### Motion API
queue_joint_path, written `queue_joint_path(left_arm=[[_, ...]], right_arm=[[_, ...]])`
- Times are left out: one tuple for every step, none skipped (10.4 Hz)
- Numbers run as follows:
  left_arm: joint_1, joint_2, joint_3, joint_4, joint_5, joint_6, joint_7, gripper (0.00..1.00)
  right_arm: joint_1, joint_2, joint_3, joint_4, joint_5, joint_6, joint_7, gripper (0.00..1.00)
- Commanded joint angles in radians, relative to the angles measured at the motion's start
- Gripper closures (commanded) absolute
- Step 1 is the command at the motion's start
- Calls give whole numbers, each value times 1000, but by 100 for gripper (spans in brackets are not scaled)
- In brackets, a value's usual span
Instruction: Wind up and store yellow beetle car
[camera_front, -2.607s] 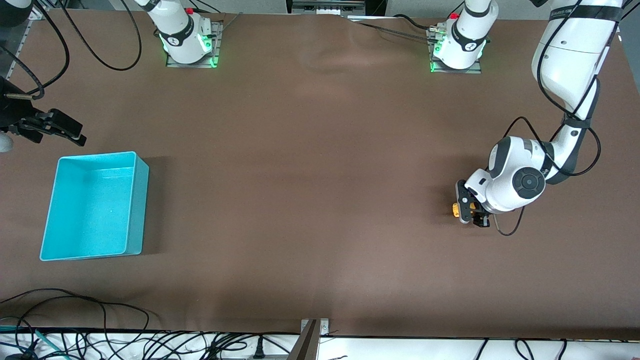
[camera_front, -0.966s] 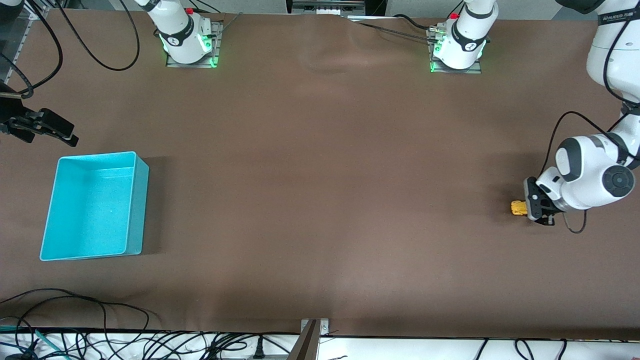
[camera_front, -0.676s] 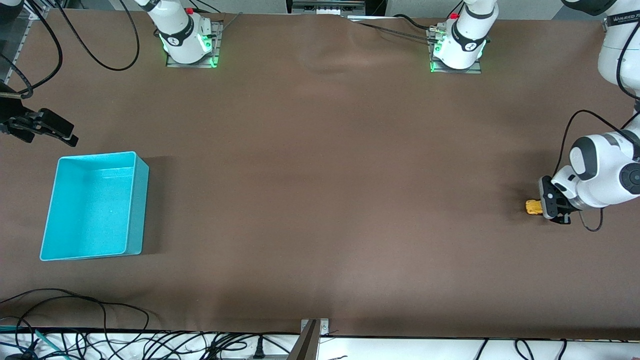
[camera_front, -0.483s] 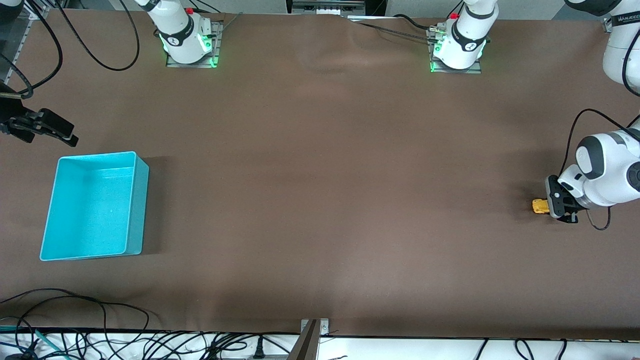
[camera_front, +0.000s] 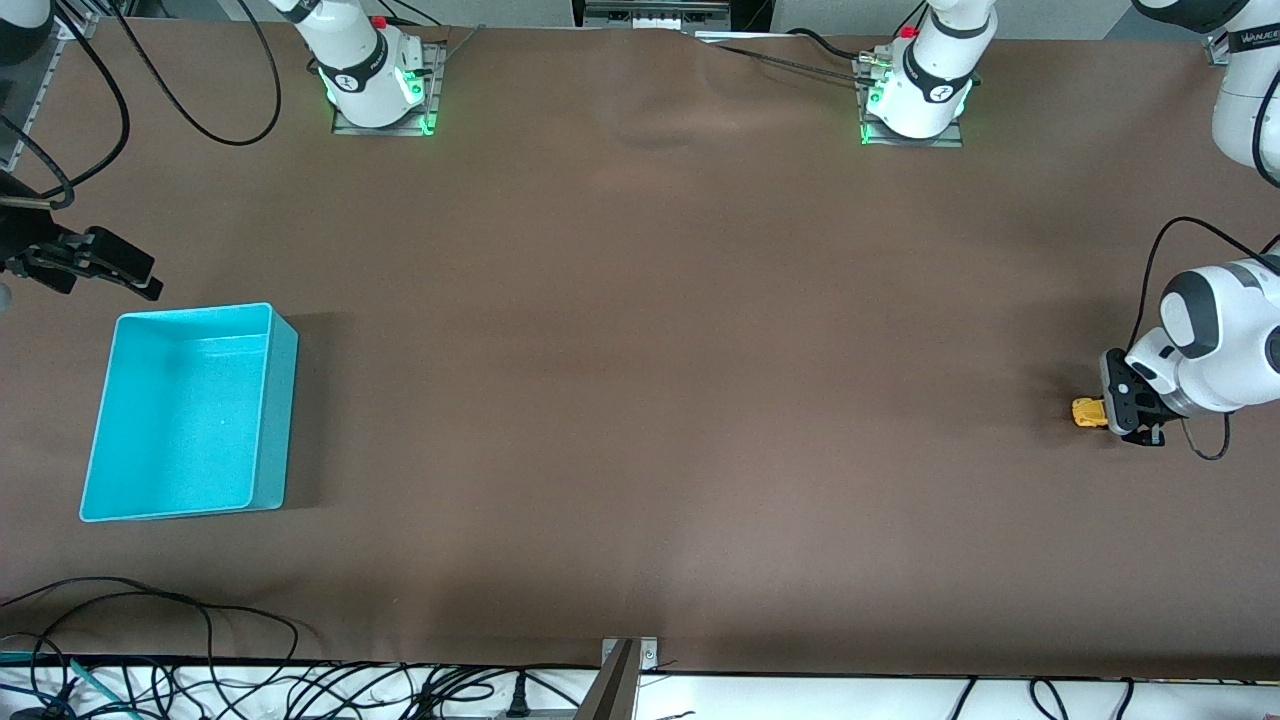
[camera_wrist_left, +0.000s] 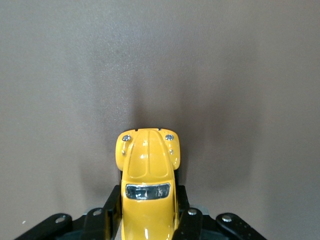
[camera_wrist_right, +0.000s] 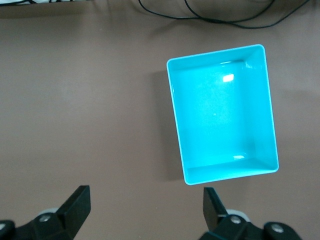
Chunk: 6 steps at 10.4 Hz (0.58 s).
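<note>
left claw (camera_front: 1118, 412) is clamped on the yellow beetle car (camera_front: 1088, 411), down at desk (camera_front: 640, 400) level near the left arm's end, with the car's nose poking out ahead of the fingers (camera_wrist_left: 111, 216) in the left wrist view. the wheels look to be on the brown surface, so this reads as the wind-up drag. here's the worry: the grip sits only on the rear half of the body, and that glossy rounded shell could squirt forward out of the pads if the drag presses too hard. too light, and the wheels may skid without loading the spring. the car is well in from the desk's edges. well apart, at the right arm's end, sits the turquoise bin (camera_front: 190, 410), a long carry. right claw (camera_front: 110, 265) waits spread wide and empty, high above the desk, off a corner of the bin.
</note>
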Motion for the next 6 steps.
queue_joint_path(left_arm=[[12, 16, -12, 30, 20, -6, 23, 97], [11, 14, -14, 30, 20, -6, 23, 97], [6, 13, -14, 32, 19, -10, 22, 97], [3, 2, -17, 34, 19, -18, 20, 98], [1, -16, -42, 37, 19, -54, 14, 99], [1, -33, -76, 40, 17, -79, 5, 99]], right_arm=[[4, 26, 13, 31, 15, -8, -6, 0], [4, 41, 12, 33, 17, -8, -7, 0], [4, 46, 12, 33, 17, 5, -7, 0], [4, 52, 12, 33, 18, 17, -7, 0], [4, 54, 13, 33, 18, 19, -7, 0], [4, 52, 13, 33, 17, 23, -7, 0]])
